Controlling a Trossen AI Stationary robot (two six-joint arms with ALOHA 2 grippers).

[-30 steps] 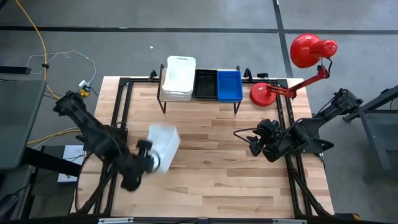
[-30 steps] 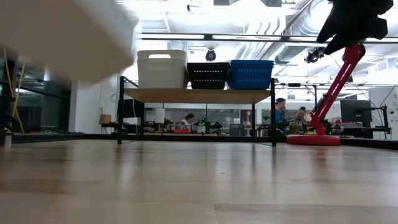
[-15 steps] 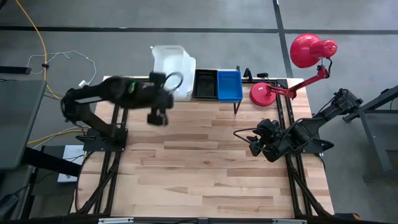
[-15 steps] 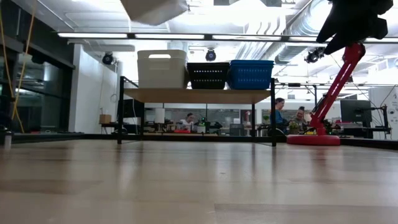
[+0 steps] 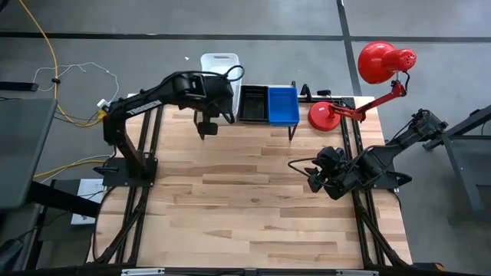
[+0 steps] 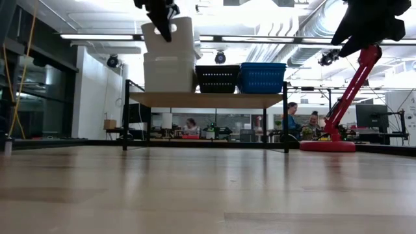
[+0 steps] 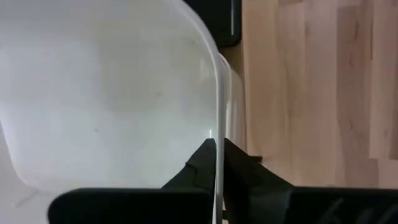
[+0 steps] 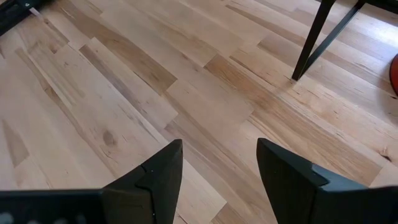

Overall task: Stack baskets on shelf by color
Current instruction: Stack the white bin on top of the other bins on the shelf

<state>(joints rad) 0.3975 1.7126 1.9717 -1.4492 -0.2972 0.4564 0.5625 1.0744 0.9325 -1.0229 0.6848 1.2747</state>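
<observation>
My left gripper [image 6: 160, 14] is shut on a white basket [image 6: 174, 38] and holds it over the stack of white baskets [image 6: 169, 71] at the left end of the shelf [image 6: 208, 99]. From above, the white basket [image 5: 221, 63] shows beyond the arm. A black basket [image 5: 253, 103] and a blue basket [image 5: 283, 105] stand on the shelf to the right of the white stack. My right gripper [image 8: 217, 180] is open and hovers over bare table near the right edge [image 5: 314, 175]. My left gripper pinches the rim of the white basket's near wall [image 7: 216, 134], one finger inside and one outside, coming from above and pointing down. The basket sits upright, its bottom at the top of the white stack. Whether it rests there, I cannot tell.
A red desk lamp [image 5: 328, 115] stands on the table right of the shelf, its head [image 5: 381, 60] raised past the far edge. The wooden table [image 5: 253, 207] spreads out in front of the shelf. People sit in the room behind [image 6: 291, 116].
My left arm has swung from the table's near left, up and toward the far edge, carrying the white basket. The basket rose high, then came down over the white stack on the shelf. The gripper turned to point down.
</observation>
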